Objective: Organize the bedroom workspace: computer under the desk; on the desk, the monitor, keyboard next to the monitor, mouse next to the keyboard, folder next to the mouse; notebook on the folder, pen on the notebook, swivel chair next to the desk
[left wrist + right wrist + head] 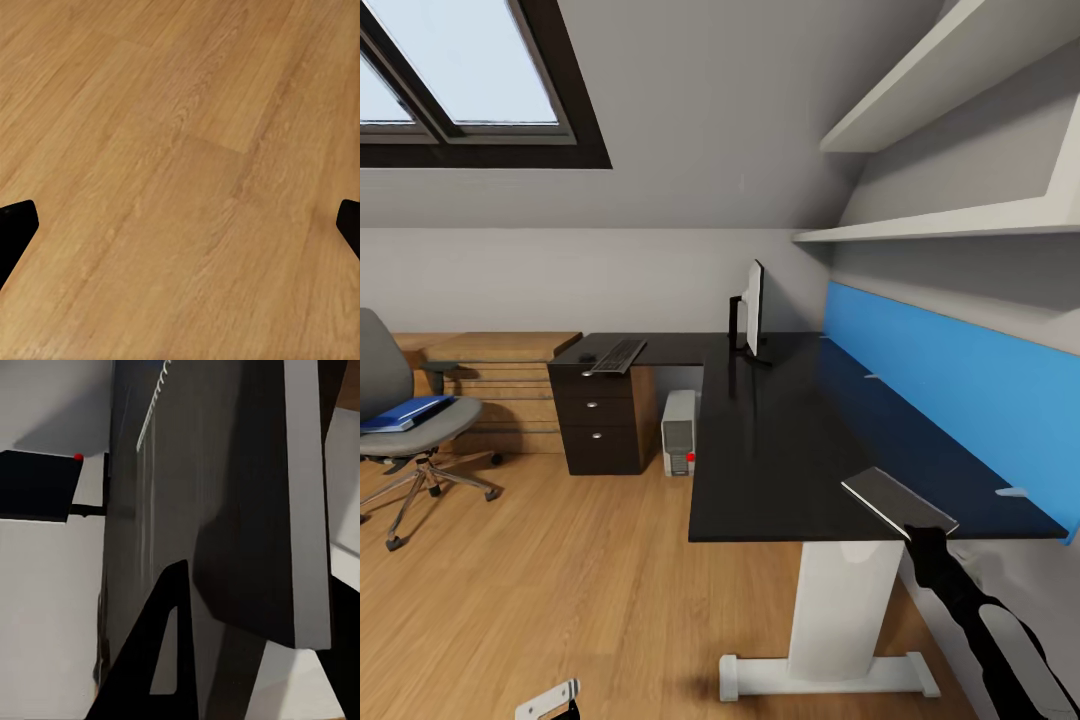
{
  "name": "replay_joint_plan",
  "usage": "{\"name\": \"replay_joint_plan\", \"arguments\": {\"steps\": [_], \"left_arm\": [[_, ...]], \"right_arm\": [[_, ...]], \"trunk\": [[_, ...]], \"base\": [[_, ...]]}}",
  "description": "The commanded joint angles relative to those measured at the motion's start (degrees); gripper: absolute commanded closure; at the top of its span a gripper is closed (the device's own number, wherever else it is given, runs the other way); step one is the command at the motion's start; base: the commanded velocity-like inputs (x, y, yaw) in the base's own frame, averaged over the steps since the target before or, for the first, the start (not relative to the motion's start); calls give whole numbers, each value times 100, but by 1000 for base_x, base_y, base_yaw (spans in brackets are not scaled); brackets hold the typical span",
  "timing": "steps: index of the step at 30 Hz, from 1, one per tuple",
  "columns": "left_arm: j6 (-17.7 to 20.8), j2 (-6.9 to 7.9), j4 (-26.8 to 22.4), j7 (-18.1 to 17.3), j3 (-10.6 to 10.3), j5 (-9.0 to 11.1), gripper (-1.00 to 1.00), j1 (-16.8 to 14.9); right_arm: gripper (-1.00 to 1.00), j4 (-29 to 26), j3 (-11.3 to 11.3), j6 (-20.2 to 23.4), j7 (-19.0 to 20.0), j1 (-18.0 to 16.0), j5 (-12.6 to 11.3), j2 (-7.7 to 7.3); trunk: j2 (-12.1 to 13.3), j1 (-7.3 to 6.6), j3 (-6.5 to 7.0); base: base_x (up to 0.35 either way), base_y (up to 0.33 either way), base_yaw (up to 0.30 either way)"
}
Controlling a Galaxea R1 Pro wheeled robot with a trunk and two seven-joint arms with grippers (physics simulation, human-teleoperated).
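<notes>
From my head view the bench [780, 440] has a long black top. My right claw [922, 532] is at its near edge and pinches the notebook [898, 500], which lies tilted over that edge. The right wrist view shows this close: the notebook [262, 502] is a dark slab with a pale edge, between my black fingers [161, 660].

Monitor [755, 308] stands at the far end of the bench, keyboard [616, 356] on the left wing above the drawers, w/ a small dark mouse [587, 358] just beside it. Computer [679, 432] is on the floor under the bench. Folder [405, 412] lies on the swivel chair [400, 410], well apart from the bench.

Left wrist view gives wooden floor [180, 150] & two black fingertips [13, 229] at the picture's sides, so my left claw is spread, holding nothing.
</notes>
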Motion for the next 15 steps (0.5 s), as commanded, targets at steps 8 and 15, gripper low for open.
{"name": "replay_joint_plan", "arguments": {"steps": [8,15], "left_arm": [[2,-3,64,19,-10,37,-100,1],[2,-6,84,24,-11,33,-100,1]], "right_arm": [[100,154,-14,27,-48,0,-6,0],[100,154,-21,27,-47,1,-5,0]], "trunk": [[-2,0,-6],[-2,0,-6]], "base": [[0,0,0],[0,0,0]]}}
